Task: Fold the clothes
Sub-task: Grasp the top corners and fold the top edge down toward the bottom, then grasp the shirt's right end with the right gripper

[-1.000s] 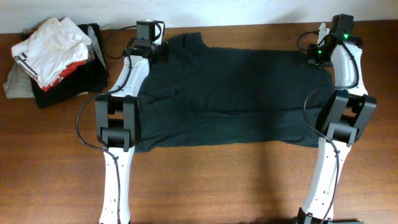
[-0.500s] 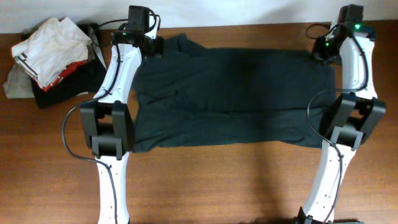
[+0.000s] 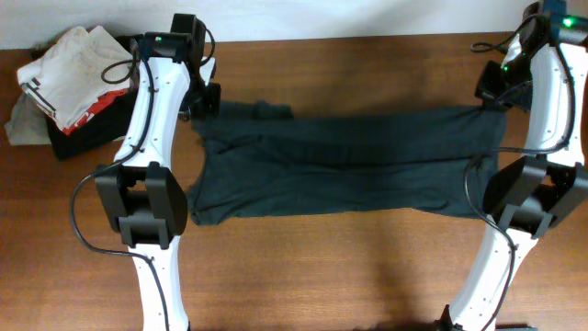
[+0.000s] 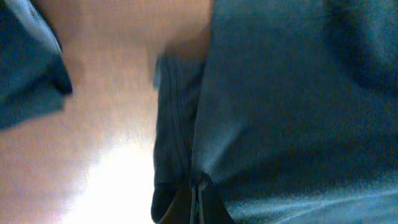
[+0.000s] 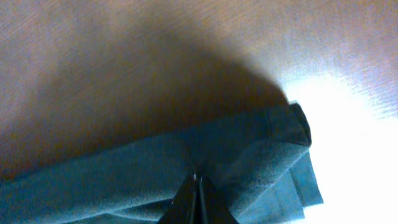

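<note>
The shirt (image 3: 340,161) stretches across the table (image 3: 322,267), near half lying flat, far edge raised. The left gripper (image 4: 198,186) is clenched on one far corner and the right gripper (image 5: 198,186) on the other, I'd say to keep it taut for a clean fold forward.

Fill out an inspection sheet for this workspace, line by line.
Surface: brown wooden table, bare along the near side.
Job's things: dark T-shirt stretched between the two arms, pinched at both far corners; no lettering showing.
Clutter: pile of white, red and black clothes at the far left corner.
Grippers: left gripper shut on the T-shirt; right gripper shut on the T-shirt.
Cables: black cable loops off the left arm over the table; more run along both arms.
Surroundings: pale wall behind the far edge; nothing else seen.
</note>
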You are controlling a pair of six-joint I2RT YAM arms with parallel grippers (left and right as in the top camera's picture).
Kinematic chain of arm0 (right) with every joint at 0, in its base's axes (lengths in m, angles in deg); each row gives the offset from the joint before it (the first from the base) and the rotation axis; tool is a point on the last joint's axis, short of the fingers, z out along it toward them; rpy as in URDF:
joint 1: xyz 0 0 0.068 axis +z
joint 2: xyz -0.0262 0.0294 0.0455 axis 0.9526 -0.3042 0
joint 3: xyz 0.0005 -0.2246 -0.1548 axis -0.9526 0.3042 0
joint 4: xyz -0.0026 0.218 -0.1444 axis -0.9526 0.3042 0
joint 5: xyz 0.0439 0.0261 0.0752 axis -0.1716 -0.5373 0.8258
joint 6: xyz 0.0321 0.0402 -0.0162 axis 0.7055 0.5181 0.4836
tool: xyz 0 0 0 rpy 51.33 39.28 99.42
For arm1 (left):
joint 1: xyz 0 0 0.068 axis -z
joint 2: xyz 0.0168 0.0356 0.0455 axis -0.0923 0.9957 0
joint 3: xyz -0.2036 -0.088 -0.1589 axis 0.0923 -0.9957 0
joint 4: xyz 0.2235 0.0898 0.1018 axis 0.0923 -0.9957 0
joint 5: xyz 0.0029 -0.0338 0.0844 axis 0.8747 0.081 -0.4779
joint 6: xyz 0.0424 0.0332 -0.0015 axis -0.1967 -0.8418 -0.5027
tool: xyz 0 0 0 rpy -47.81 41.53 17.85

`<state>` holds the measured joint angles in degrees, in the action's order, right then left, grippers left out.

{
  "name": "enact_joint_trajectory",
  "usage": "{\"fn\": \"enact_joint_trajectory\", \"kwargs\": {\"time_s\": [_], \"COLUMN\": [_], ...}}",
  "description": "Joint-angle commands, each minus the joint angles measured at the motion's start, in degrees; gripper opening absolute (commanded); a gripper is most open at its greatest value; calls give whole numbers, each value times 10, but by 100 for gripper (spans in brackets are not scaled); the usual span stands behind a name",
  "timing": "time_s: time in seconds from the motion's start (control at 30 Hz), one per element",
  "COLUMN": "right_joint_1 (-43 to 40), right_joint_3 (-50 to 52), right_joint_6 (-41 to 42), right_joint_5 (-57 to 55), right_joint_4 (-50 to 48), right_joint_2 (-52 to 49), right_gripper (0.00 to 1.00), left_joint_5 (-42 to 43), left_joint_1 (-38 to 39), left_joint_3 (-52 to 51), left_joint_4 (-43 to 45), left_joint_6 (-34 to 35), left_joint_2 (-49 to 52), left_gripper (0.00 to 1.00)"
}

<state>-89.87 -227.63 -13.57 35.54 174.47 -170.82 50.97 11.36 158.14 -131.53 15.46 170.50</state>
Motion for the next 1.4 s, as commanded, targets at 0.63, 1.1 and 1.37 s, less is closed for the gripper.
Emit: {"fn": "enact_joint_trajectory", "kwargs": {"time_s": [0.63,1.1,1.37], "right_joint_1": [-54,-54,-130], "right_joint_3": [148,202,202], "right_joint_6": [-28,-28,-28], "right_joint_5": [-62,-85,-75], "right_joint_4": [59,40,-63], "right_joint_2": [32,32,32], "right_gripper": [4,99,99], "left_joint_5": [18,17,30], "left_joint_1": [7,6,5], "left_joint_3": [-149,-187,-181], "left_joint_4": [-85,-108,-6], "left_joint_6": [3,3,4], "left_joint_2": [-21,-21,-22], "left_gripper": [1,73,99]}}
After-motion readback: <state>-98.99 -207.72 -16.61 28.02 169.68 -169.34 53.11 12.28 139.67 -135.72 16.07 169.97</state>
